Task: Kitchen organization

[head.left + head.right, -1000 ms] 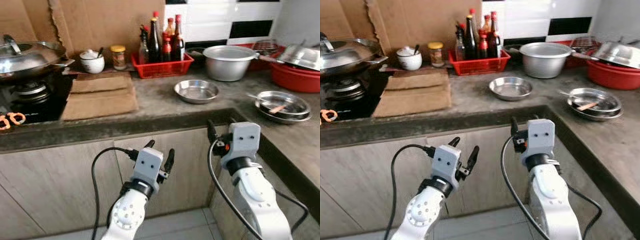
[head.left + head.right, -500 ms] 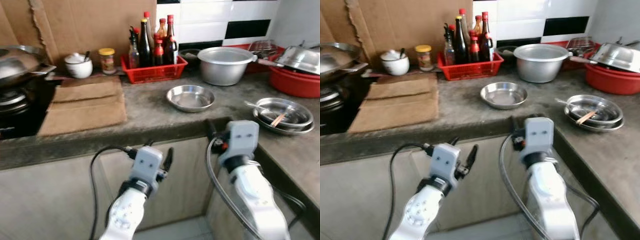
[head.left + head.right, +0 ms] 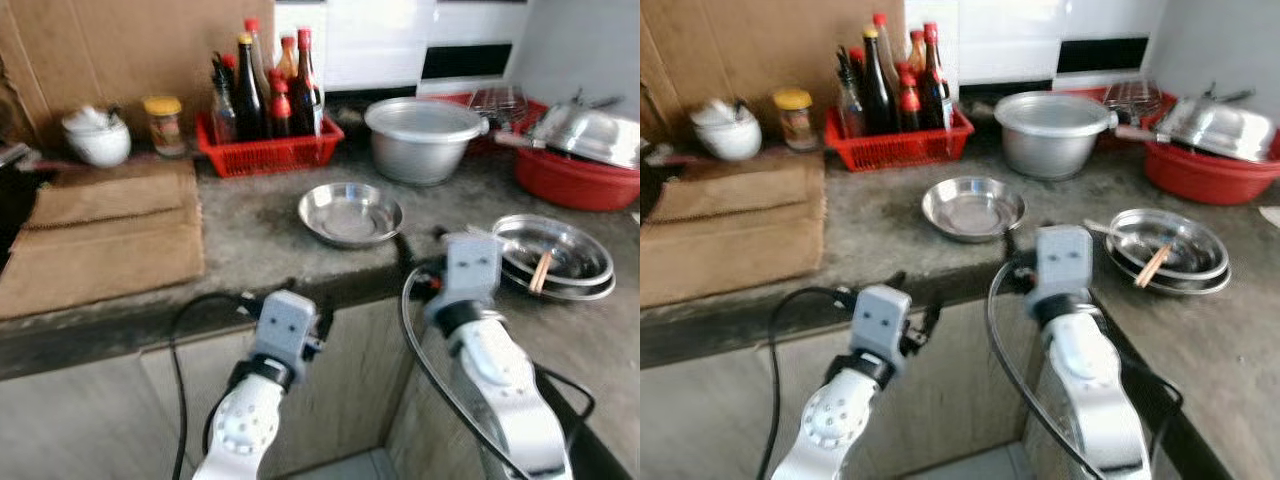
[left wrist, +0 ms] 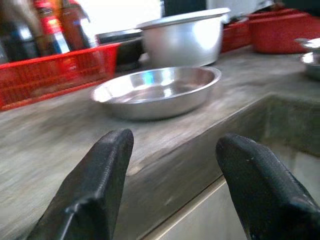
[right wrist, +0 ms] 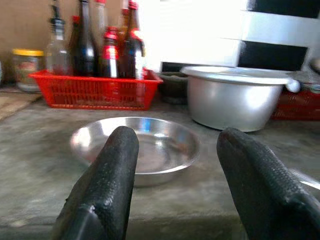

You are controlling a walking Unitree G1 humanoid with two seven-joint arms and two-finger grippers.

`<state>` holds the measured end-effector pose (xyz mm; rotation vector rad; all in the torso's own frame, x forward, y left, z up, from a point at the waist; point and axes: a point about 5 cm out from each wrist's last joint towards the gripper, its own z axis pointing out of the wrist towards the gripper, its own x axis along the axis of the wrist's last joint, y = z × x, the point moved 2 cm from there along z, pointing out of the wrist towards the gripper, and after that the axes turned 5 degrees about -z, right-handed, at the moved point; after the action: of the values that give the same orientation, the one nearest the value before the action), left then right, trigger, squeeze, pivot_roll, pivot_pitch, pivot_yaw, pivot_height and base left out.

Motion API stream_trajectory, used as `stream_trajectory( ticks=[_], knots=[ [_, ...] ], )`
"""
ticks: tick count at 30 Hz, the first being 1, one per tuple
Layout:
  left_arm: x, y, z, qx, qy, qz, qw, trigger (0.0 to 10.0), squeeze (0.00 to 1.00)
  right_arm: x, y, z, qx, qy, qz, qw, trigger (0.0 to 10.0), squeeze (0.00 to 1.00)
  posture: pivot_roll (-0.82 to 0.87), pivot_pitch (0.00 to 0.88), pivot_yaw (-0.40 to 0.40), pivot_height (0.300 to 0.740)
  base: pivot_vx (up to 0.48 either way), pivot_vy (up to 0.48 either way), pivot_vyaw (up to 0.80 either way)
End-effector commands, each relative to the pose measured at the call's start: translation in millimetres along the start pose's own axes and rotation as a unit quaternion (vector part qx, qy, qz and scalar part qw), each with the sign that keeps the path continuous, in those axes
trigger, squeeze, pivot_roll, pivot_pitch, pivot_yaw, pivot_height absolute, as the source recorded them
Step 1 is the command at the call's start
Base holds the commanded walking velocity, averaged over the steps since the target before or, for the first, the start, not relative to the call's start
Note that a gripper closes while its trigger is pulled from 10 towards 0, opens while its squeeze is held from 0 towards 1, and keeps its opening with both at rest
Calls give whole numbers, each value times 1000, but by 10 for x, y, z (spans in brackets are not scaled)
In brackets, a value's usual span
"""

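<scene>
A shallow steel bowl (image 3: 350, 212) sits empty on the grey stone counter (image 3: 250, 235), near its front edge. My left gripper (image 3: 305, 302) is open just above and in front of that edge, left of the bowl. In the left wrist view its fingers (image 4: 100, 175) frame the bowl (image 4: 157, 90) from just above counter height. My right gripper (image 3: 420, 250) is open at the counter's inner corner, just right of the bowl. In the right wrist view the bowl (image 5: 137, 147) lies straight ahead between its fingers (image 5: 112, 180). Neither gripper holds anything.
Behind the bowl stand a red basket of sauce bottles (image 3: 265, 150) and a steel pot (image 3: 425, 138). Stacked steel plates with a chopstick (image 3: 553, 255) and a red basin with a steel lid (image 3: 580, 165) are on the right. Brown mats (image 3: 100, 235), a white jar (image 3: 95, 138) and a yellow-lidded jar (image 3: 163, 125) are on the left.
The camera has swung right: the stove and wok have left the picture, and the bowl now sits nearer the middle. Both grippers have come closer to the counter edge, still open.
</scene>
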<state>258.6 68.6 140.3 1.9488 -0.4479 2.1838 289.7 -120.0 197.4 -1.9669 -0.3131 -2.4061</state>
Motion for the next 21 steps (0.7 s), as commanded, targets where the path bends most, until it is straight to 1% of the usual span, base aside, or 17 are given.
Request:
stream_trajectory(
  ticks=[1,2,4,6,8,10,13,14,16,17,19,20,21],
  knots=[
    [19,80,13,-12,5,-6,1000,10000,0,-33,74,7,-6,-12,-2,1000,10000,0,170,0,-59,740,300,0,0],
    [21,81,15,-12,6,-6,1000,10000,0,-36,66,24,-1,-15,-1,1000,10000,0,172,0,-56,740,289,0,0],
    [42,58,25,-4,13,-8,1000,10000,0,-19,48,94,13,-20,1,1000,10000,0,171,0,-60,740,0,0,0],
    [45,51,28,-3,13,-8,1000,10000,0,3,43,127,19,-19,4,1000,10000,0,172,0,-60,740,0,0,0],
    [43,49,29,-4,14,-6,1000,10000,0,63,58,209,24,-14,22,999,10000,0,171,0,-58,740,0,0,0],
    [42,53,29,-5,14,-6,1000,10000,0,122,62,265,29,-3,27,999,10000,0,172,0,-60,740,0,0,0],
    [40,55,27,-5,14,-6,1000,10000,0,156,56,296,36,5,23,999,10000,0,173,0,-60,740,0,0,0],
    [40,66,25,-6,14,-7,1000,10000,0,190,64,351,36,10,14,999,10000,0,175,0,-62,740,0,0,0],
    [41,70,26,-6,15,-8,1000,10000,0,205,56,396,39,10,-1,999,10000,0,175,0,-62,740,0,0,800],
    [43,79,23,-8,15,-9,1000,10000,0,207,36,471,41,2,-4,999,10000,0,177,0,-65,740,0,0,800],
    [50,82,22,-8,16,-9,1000,10000,0,166,16,532,48,-19,-7,999,10000,0,178,0,-68,740,0,0,800],
    [54,81,20,-8,16,-9,1000,10000,0,141,16,563,47,-30,-8,998,10000,0,179,0,-70,740,0,0,0],
    [56,78,13,-6,15,-10,1000,10000,0,52,22,638,43,-67,-5,997,10000,0,179,1,-70,740,0,0,0]
  ],
)
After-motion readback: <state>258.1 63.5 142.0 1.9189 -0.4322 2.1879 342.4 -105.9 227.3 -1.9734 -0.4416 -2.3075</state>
